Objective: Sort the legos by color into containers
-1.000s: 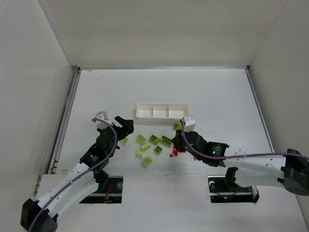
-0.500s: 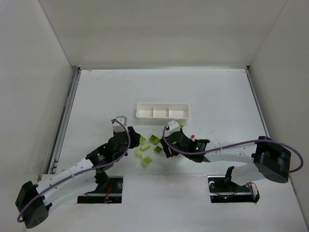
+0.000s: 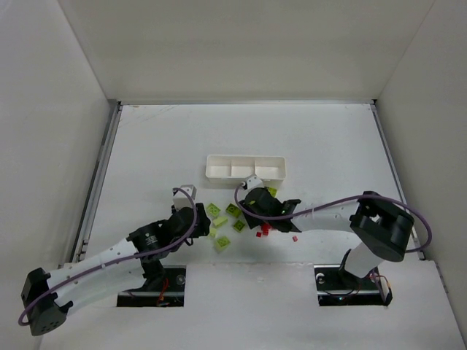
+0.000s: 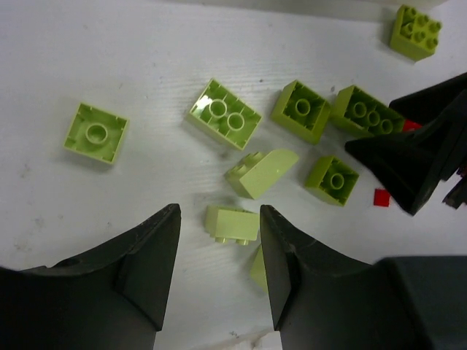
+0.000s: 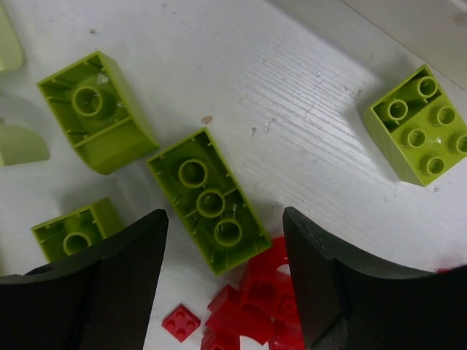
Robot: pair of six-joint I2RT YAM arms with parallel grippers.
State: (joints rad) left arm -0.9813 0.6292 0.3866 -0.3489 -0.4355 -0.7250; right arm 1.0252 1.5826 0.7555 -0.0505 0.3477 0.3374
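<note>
Left claw [image 4: 219, 217] slid right toward green legos [image 4: 226, 120] — right claw [image 5: 223, 219] swung left, opened

Left pincer [image 4: 219, 219] above desk [image 3: 292, 138]: one brick [image 4: 232, 224] between its fingers, other bricks [image 4: 225, 122] beyond. Right pincer [image 5: 222, 219]: long brick [image 5: 208, 200] between fingers (small pieces [image 5: 252, 299] heaped wrist-side, touching it). Tray [image 3: 246, 176] beyond both.

Left arm [image 3: 109, 255] stretches from 7 o'clock toward centre, left gripper [image 3: 202, 219] low, slanting right, jaws partly apart. Right arm [image 3: 328, 214] stretches from 4 o'clock, right gripper [image 3: 247, 208] at centre, jaws wide apart. Grippers near each other, not touching.
</note>
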